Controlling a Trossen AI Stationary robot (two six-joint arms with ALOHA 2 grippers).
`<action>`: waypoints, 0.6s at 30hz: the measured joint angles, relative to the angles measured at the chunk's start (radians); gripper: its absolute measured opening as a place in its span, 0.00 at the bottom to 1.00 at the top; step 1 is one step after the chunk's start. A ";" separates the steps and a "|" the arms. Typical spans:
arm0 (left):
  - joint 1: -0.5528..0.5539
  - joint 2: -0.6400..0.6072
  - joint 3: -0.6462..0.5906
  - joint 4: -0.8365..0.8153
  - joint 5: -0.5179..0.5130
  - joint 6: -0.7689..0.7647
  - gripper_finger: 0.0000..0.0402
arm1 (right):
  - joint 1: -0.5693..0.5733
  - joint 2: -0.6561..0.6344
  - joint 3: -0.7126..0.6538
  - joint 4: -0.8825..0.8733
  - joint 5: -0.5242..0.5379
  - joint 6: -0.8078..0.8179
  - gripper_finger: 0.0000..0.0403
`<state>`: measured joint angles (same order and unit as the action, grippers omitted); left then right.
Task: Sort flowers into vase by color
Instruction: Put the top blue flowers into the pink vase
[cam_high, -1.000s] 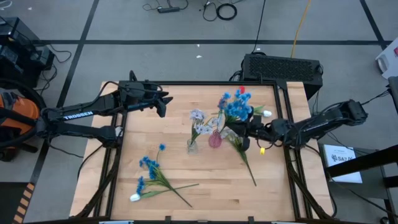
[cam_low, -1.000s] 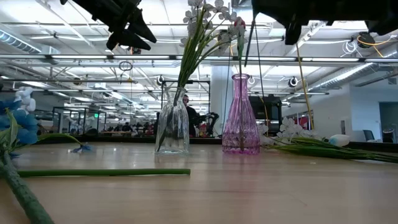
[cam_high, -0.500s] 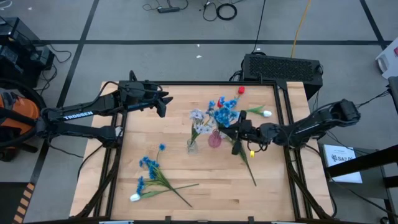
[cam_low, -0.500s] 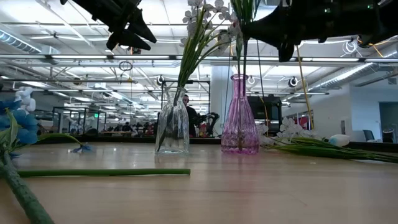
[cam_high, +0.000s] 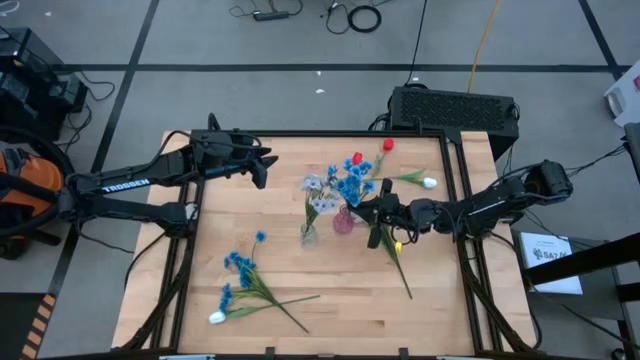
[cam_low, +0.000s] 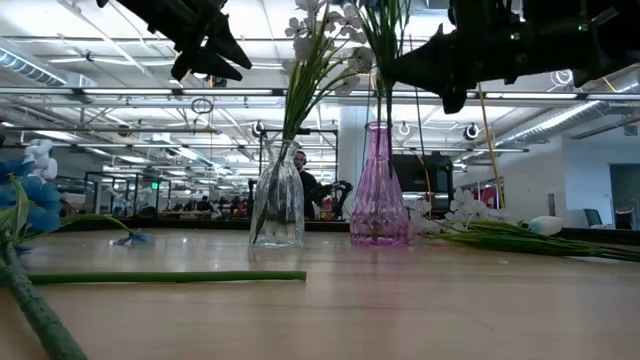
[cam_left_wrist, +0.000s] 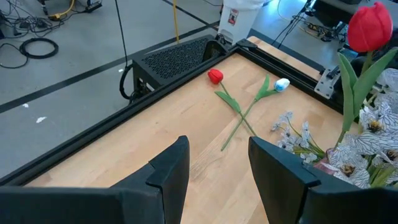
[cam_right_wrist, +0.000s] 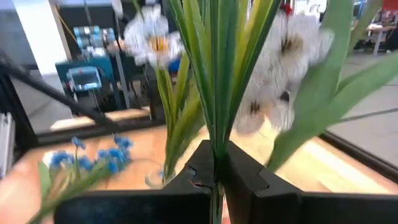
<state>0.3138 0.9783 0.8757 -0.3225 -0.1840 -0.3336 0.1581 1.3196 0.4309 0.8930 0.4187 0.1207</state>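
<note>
Near the centre of the high view, the right claw is clamped on the green stems of a blue flower spray over the pink vase; the left claw, fingers apart, hovers over the desk's upper left
</note>
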 joint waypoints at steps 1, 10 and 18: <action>0.000 0.000 0.000 0.000 0.000 0.000 0.43 | 0.001 -0.006 0.000 0.026 -0.004 0.000 0.01; 0.000 0.000 0.000 -0.001 0.000 0.001 0.43 | 0.007 -0.147 0.000 0.086 -0.023 -0.126 0.01; 0.000 0.000 0.000 0.000 0.000 0.025 0.43 | 0.005 -0.172 0.002 -0.029 0.029 -0.128 0.01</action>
<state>0.3138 0.9783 0.8757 -0.3230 -0.1837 -0.3089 0.1627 1.1474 0.4328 0.8643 0.4473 -0.0069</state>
